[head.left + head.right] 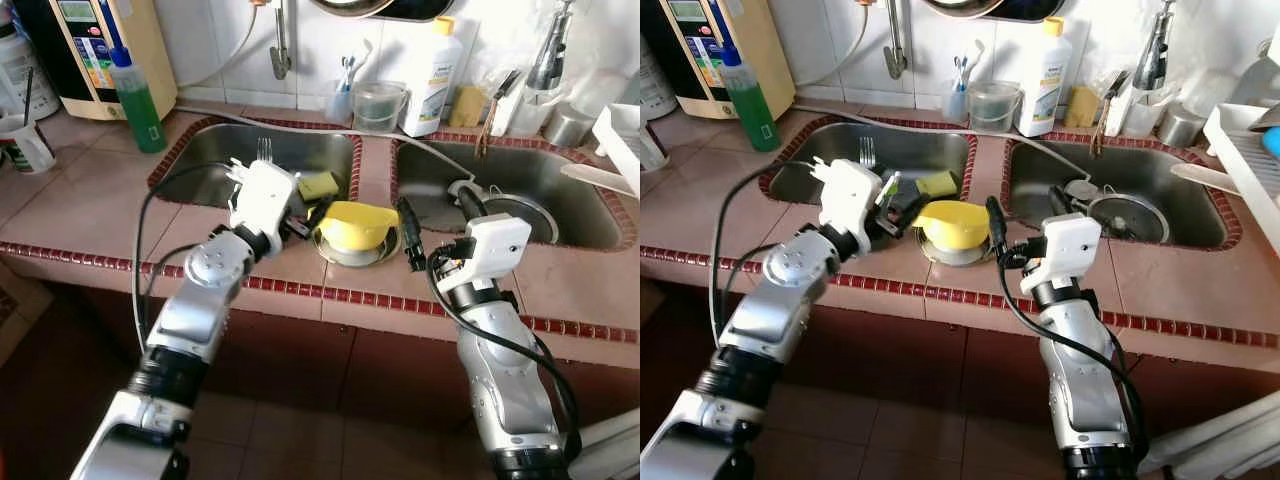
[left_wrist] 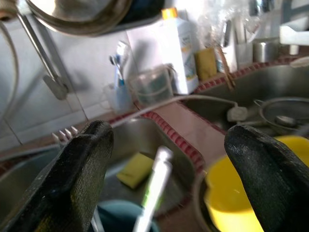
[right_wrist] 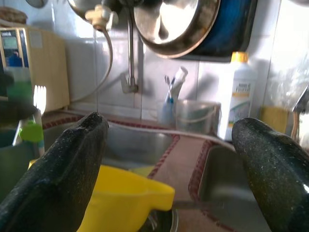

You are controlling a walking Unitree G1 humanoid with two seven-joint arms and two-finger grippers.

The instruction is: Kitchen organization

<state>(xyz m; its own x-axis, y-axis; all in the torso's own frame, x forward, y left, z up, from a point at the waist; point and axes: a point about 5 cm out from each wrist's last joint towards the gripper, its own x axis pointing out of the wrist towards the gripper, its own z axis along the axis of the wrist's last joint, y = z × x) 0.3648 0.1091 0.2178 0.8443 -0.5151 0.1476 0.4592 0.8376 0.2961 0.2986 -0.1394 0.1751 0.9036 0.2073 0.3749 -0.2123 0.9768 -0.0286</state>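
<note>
A yellow plastic jug [image 1: 355, 225] rests in a steel bowl [image 1: 340, 257] on the tiled ledge between the two sinks. My left gripper [image 1: 302, 218] hovers just left of the jug, open, with nothing between its fingers [image 2: 82, 174]. The left wrist view looks past a white and green stick [image 2: 154, 183] and a yellow sponge [image 2: 135, 169] to the jug [image 2: 236, 198]. My right gripper [image 1: 1028, 212] is open just right of the jug, level with it, holding nothing. Low between the right fingers [image 3: 58, 174] lies the jug [image 3: 130, 198].
The left sink [image 1: 210, 150] holds the sponge, and a fork [image 1: 265, 150] stands in a teal cup. The right sink [image 1: 580, 200] has a drain strainer [image 1: 520, 215]. A green soap bottle [image 1: 135, 95], a white bottle [image 1: 432, 75] and a clear tub [image 1: 380, 105] line the back.
</note>
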